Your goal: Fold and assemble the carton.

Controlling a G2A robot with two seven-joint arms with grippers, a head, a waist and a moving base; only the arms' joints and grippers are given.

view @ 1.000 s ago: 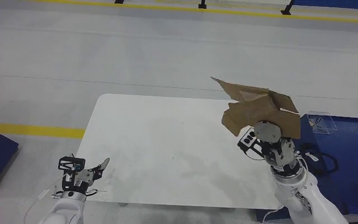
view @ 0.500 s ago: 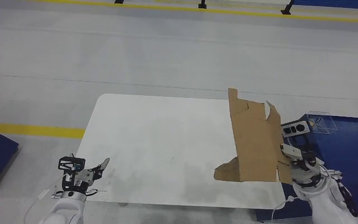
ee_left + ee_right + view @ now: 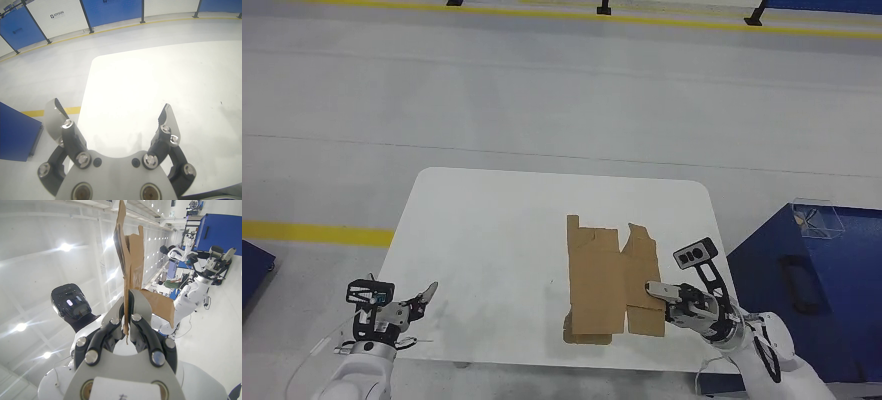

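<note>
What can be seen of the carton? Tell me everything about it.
The carton is a flat, unassembled blank of plain brown cardboard, with creased panels and notched flaps along its far edge. It is held up at a slant over the near right part of the white table. The right pincer is shut on the edge nearest that arm.

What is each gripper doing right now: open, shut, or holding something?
Left gripper: open, holding nothing.
Right gripper: shut on an edge of the flattened carton.
</note>
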